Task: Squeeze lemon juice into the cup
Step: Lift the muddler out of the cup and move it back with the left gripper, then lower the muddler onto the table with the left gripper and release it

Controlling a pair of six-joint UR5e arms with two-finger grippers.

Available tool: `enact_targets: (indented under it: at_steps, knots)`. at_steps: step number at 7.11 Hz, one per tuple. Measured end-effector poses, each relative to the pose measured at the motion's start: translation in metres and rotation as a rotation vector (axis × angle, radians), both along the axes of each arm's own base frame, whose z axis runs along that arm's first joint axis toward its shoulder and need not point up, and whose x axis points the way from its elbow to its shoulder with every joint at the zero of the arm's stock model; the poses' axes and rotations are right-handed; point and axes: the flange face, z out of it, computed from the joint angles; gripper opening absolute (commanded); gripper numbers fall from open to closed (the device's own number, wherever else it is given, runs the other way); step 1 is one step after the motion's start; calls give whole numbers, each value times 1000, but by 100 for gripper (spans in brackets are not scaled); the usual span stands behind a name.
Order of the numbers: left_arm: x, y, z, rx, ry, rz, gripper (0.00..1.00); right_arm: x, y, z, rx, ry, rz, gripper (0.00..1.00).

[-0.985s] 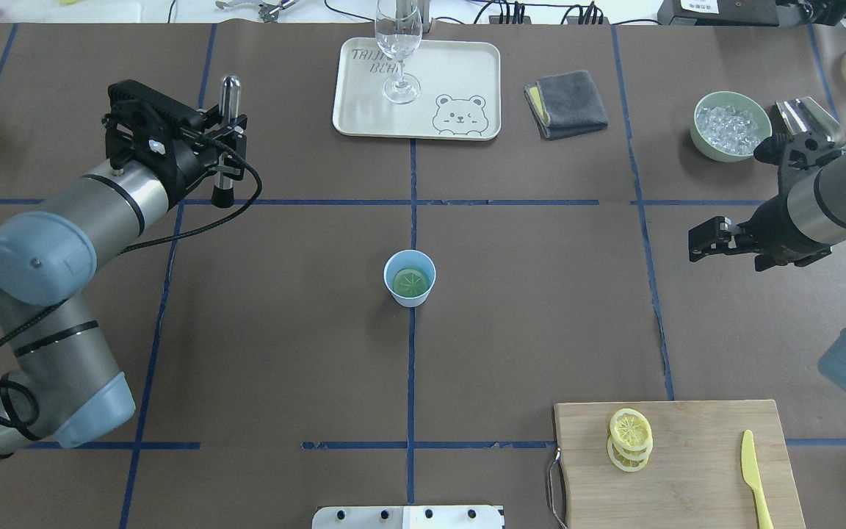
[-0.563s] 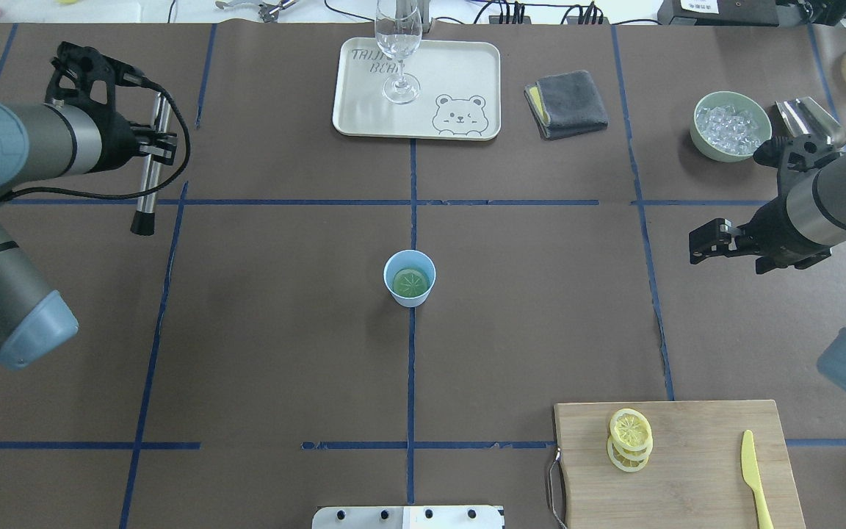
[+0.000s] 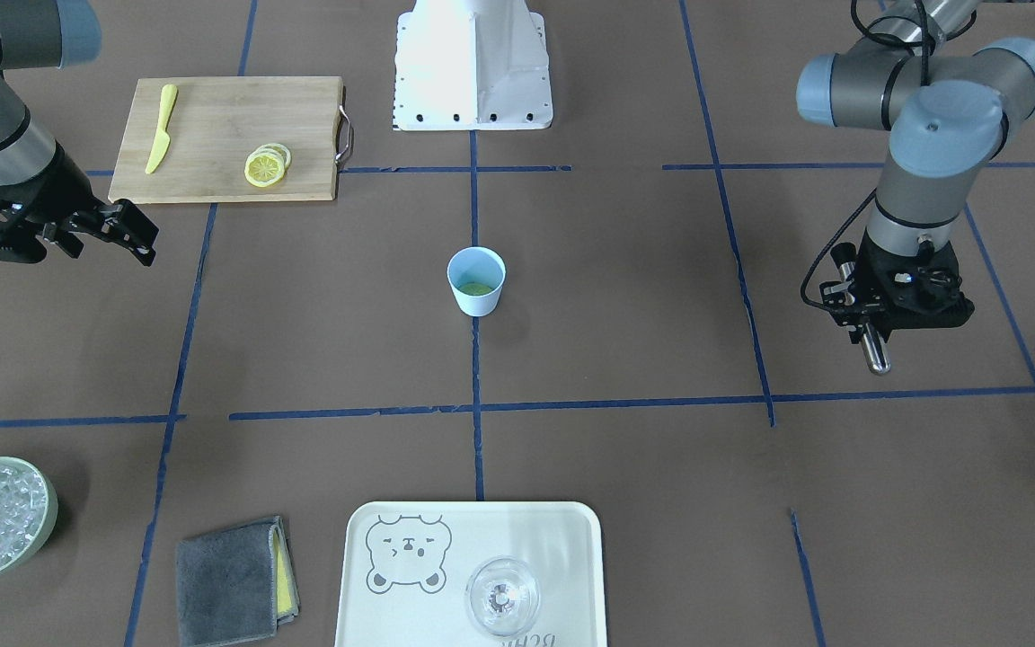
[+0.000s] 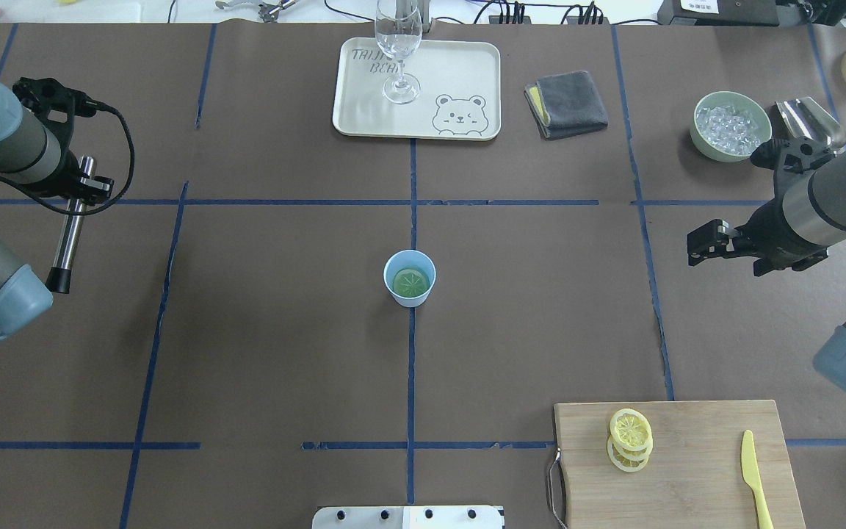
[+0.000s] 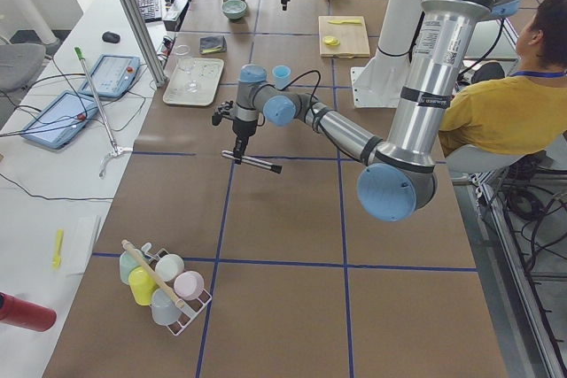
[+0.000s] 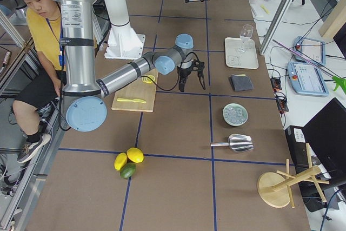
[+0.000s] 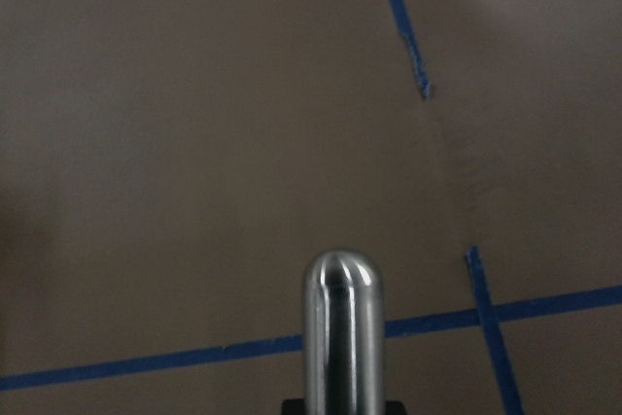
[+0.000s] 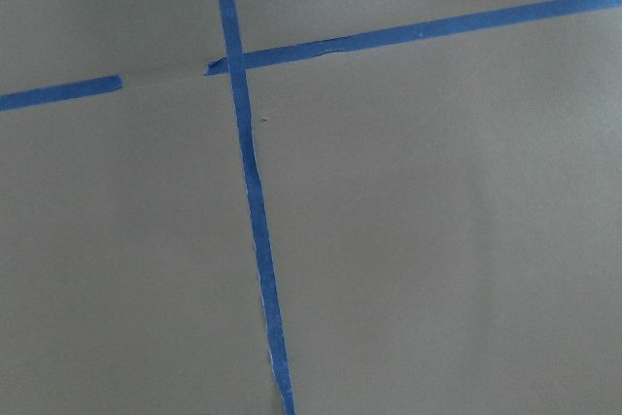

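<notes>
Found left hand (image 4: 84, 187) clamped on metal rod (image 4: 67, 235) well left of cup (image 4: 388, 283), right hand (image 4: 696, 246) spread empty; could tip cup by pressing lemon (image 4: 410, 281) off-centre.

The tabletop (image 4: 283, 330) is dull brown, gridded with blue tape (image 4: 410, 382). The cup (image 3: 479, 304) is light blue, and the lemon slice (image 4: 410, 281) in it is greenish yellow. The stacked slices (image 4: 630, 430) are pale yellow, the knife (image 4: 752, 470) is yellow and the cutting board (image 4: 695, 470) is tan wood. The tray (image 4: 467, 73) is cream with a grey bear outline (image 4: 458, 115) — the cloth (image 4: 570, 99) is grey over yellow, the bowl (image 4: 730, 157) pale green and the muddler (image 4: 67, 235) silver, black-ended.
</notes>
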Motion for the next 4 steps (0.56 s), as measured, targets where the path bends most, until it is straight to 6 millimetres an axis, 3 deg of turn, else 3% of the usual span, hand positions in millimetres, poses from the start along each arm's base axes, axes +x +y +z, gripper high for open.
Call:
enact_targets:
  at_steps: [2,4]
  knots:
    - [13,-5,33,-90,-9,34,0,1,0,0,-13,-17,-10,100]
    - [20,-4,45,-131,39,79,0,2,0,1,-20,-22,-12,100]
